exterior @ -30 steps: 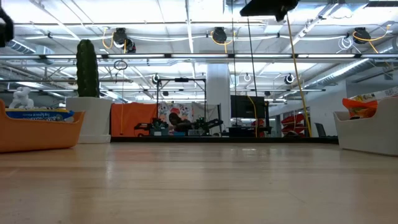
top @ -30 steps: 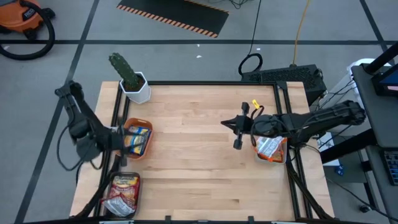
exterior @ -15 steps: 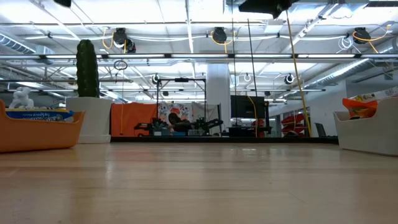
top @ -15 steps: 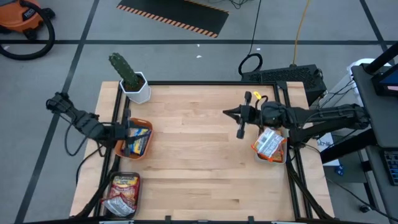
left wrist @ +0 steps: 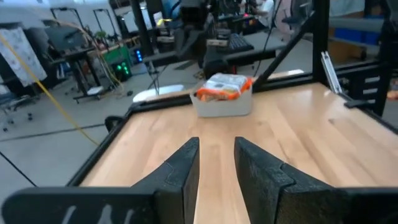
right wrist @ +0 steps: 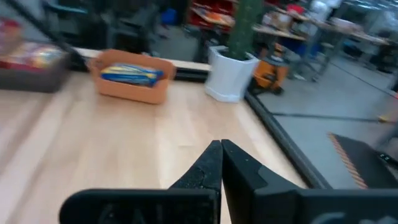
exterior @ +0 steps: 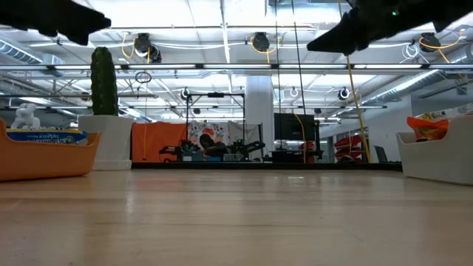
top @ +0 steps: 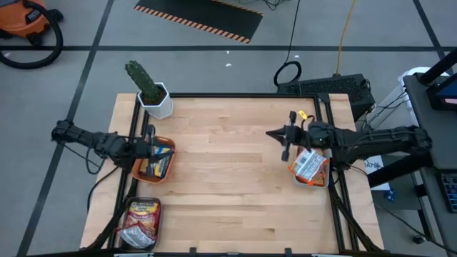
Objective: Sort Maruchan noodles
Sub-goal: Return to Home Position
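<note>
Blue-white Maruchan packets (top: 156, 163) lie in the orange bowl (top: 166, 176) at the table's left edge. Orange-yellow and white packets (top: 309, 167) fill the white tray (top: 314, 183) at the right edge. Red and orange packets (top: 141, 223) lie in the grey tray (top: 154, 203) at the near left corner. My left gripper (top: 148, 147) hangs over the bowl's far-left rim, open and holding nothing; its own fingers (left wrist: 186, 163) point across the table at the white tray (left wrist: 224, 107). My right gripper (top: 283, 140) is shut and bare, in the air just left of the white tray.
A cactus in a white pot (top: 153, 95) stands at the far left corner. The wooden top (top: 228, 178) between bowl and white tray is bare. A black frame rail (top: 335, 193) runs along the right edge. Both arms show at the top of the low view.
My left arm has stretched out flat, its elbow swinging toward the table's left, and its gripper has crept a little toward the far edge over the bowl. My right gripper has drawn back toward the right edge, nearer the white tray. Both arms have come lower.
</note>
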